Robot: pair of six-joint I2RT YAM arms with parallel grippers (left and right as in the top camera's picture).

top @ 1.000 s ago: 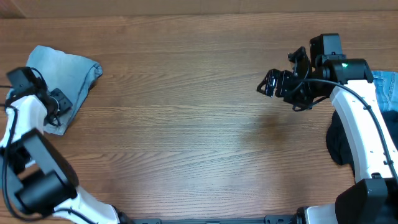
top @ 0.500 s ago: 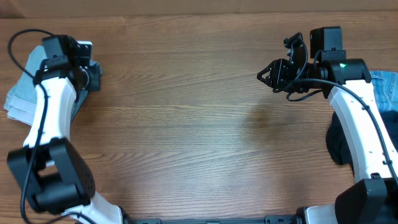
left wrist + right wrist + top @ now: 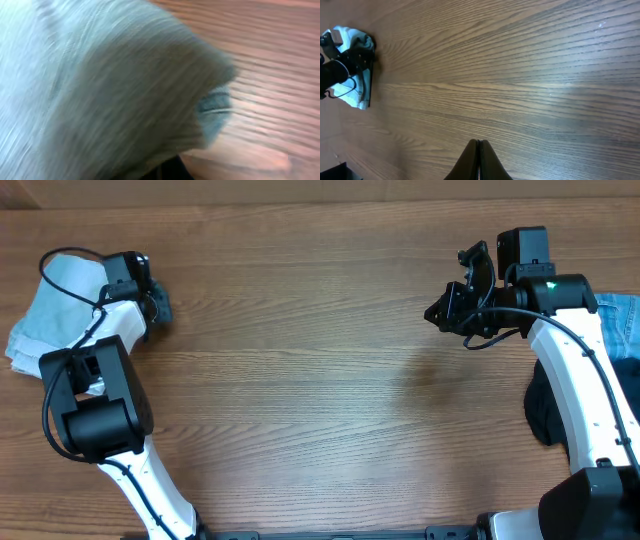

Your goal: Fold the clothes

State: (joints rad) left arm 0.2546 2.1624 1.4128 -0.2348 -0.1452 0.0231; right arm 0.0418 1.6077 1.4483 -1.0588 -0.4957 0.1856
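Pale blue denim garment (image 3: 45, 320) lies bunched at far-left edge of brown wood-grain table (image 3: 320, 390). Left gripper (image 3: 155, 302) sits at garment's right edge, jaws closed. Its wrist view is blurred and filled with cloth, so cannot tell whether fabric is pinched. Right gripper (image 3: 479, 146) hovers over wood at far right, fingers pressed together, holding nothing. Second blue denim piece (image 3: 626, 320) and black fabric heap (image 3: 543, 412) rest at right edge, partly under right arm.

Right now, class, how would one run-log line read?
left gripper: shut at pale garment, grip unclear | right gripper: shut, empty, over table
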